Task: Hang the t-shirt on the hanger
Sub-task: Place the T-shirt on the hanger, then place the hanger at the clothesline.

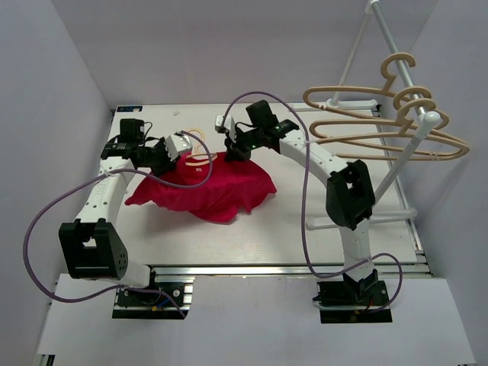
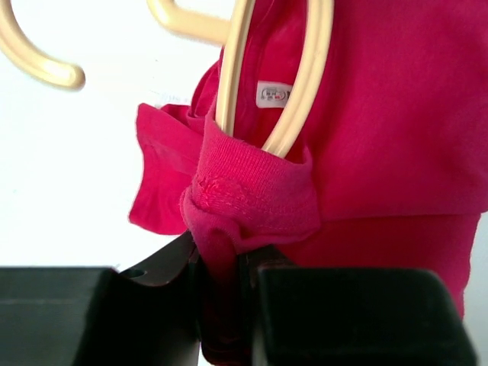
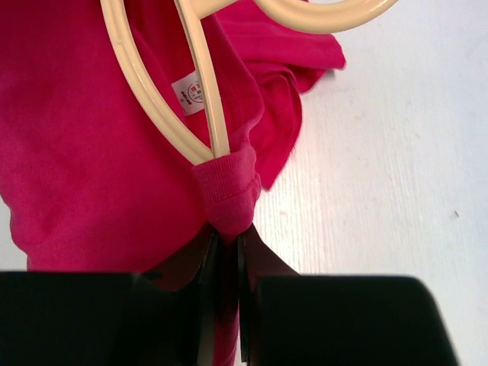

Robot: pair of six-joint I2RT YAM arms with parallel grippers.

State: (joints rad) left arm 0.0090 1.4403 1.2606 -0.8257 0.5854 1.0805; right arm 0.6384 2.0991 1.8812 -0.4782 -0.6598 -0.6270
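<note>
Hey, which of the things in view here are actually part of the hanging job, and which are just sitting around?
Part of the job: the t-shirt; the hanger poking into its neck; the left jaws and right jaws, both pinching the collar.
Just lying about: the spare hangers; the rack they hang on; the purple cables.

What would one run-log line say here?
left gripper: shut on t-shirt | right gripper: shut on t-shirt | hanger: end inside t-shirt neck
</note>
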